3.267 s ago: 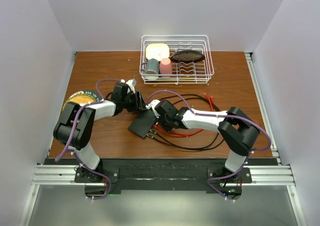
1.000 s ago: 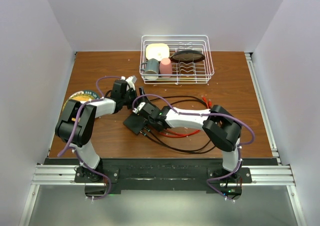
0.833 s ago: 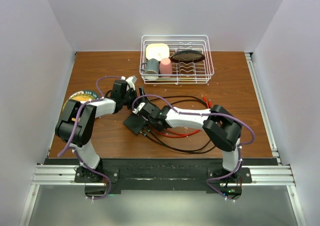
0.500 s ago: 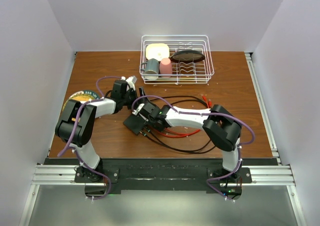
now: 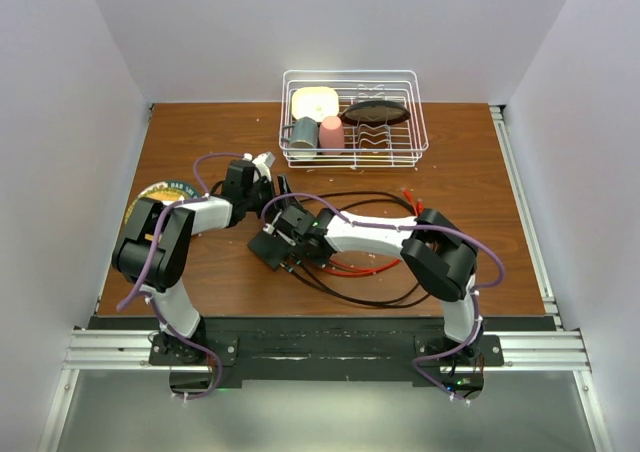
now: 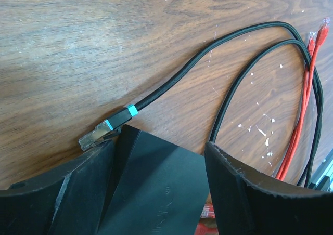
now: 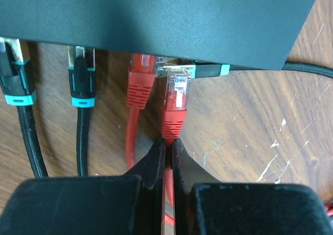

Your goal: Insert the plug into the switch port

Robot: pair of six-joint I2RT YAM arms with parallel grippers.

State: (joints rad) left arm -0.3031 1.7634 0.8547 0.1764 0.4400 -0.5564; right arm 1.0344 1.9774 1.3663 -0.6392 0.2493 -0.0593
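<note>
On the worktop (image 5: pixel 470 152), left of centre, lies the switch (image 5: pixel 270 249). The left fingers (image 6: pixel 250 193) stand spread astride one corner. The right fingers (image 7: pixel 155 165) pinch the red plug (image 7: pixel 176 97) by its cable, tip at the socket edge.

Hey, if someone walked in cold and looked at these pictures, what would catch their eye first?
Probably the red plug, pinched by its cable in the shut right gripper and pointing at the edge of the switch, beside three cables already plugged in. Then the white dish rack at the far edge of the table.
</note>
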